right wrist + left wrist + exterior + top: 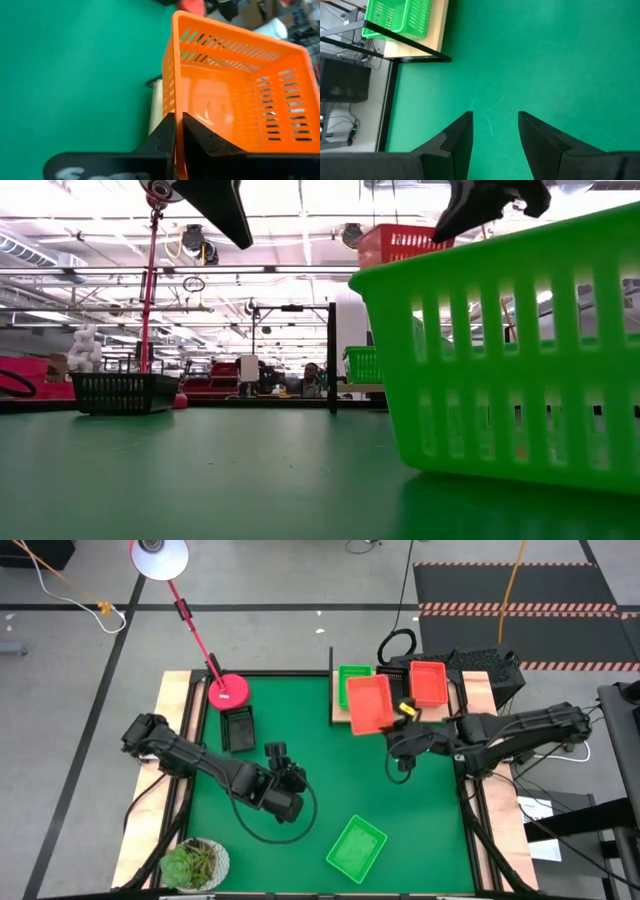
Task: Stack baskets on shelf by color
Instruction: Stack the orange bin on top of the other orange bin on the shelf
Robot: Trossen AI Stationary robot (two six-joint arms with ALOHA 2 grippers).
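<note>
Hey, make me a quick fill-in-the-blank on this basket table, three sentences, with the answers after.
1. The right gripper is shut on the rim of an ______ basket over the shelf.
2. The left gripper hangs over bare mat with its fingers ______.
3. The basket lying alone on the mat nearest the potted plant is ______.

Missing words: orange-red; open; green

Table evenly and brightly lit from above, shadows soft and faint on the green mat (330,790), ceiling strip lights (300,200) blown out in the low view, nearest green basket (510,350) softened by closeness, background behind the orange basket (240,95) blurred in the right wrist view.
</note>
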